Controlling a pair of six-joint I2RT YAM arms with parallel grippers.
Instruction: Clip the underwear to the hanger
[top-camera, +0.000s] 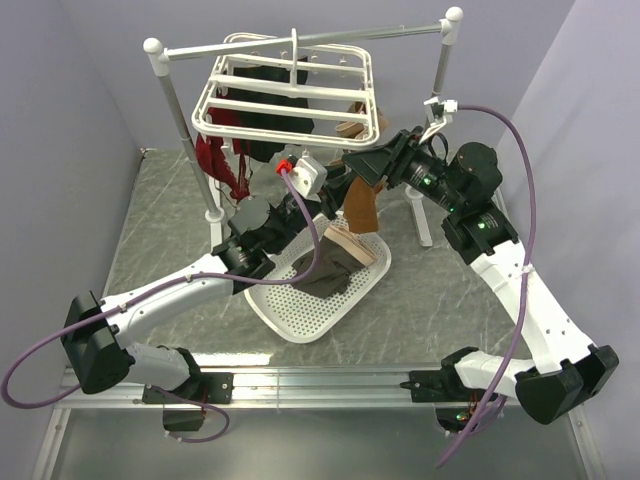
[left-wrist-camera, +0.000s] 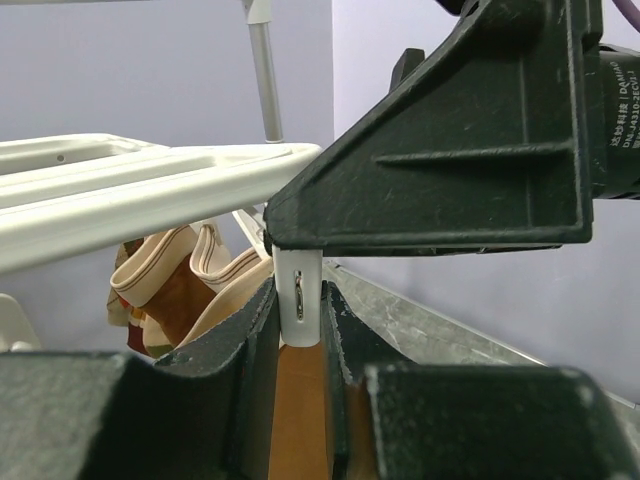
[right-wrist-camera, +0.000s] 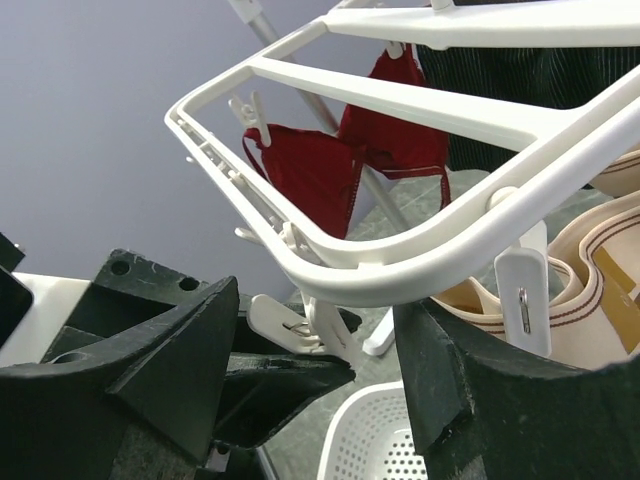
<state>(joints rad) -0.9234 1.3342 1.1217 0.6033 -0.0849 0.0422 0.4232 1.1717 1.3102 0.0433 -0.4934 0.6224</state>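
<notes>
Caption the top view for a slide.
Left gripper and right gripper work at the hanger corner; underwear lies in the basket.

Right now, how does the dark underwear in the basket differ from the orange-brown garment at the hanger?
Colour: the underwear is dark grey-brown; the orange-brown garment is lighter and warmer.
Pose: the underwear lies crumpled in the white basket; the orange-brown garment hangs down below the hanger.
Both have a pale beige waistband.
</notes>
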